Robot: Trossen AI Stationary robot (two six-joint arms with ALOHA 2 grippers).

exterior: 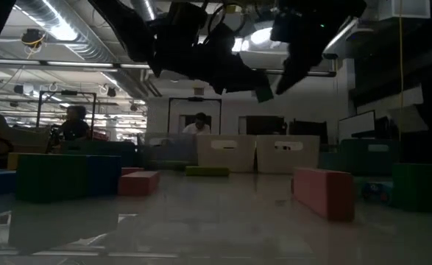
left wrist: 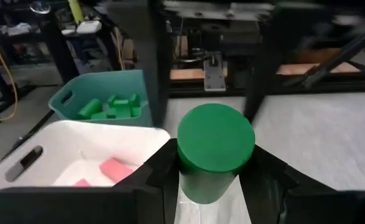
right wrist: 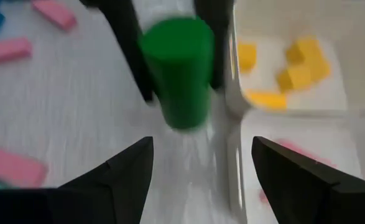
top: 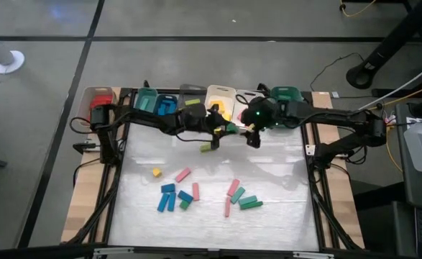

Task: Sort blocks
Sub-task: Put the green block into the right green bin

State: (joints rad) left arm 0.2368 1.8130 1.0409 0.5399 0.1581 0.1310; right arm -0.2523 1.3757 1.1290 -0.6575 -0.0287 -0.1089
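Your left end effector [left wrist: 214, 186] clamps green cylinder [left wrist: 214, 149], raised beside white bin [left wrist: 76, 155]. Right end effector [right wrist: 201, 168] faces it, fingers spread, empty, above worktop [top: 268, 173].

The cylinder [left wrist: 214, 151] is plain dark green. The teal bin [left wrist: 103, 93] holds green blocks [left wrist: 110, 107]. One white bin [right wrist: 297, 37] holds yellow blocks [right wrist: 300, 68], another white bin [left wrist: 70, 155] pink ones [left wrist: 115, 168]. Loose blocks are pink [top: 182, 175], blue [top: 167, 198], green and yellow.

Low view dim w/ backlit ceiling strips [exterior: 61, 29]; right wrist view motion-blurred; tabletop [top: 282, 165] glare.
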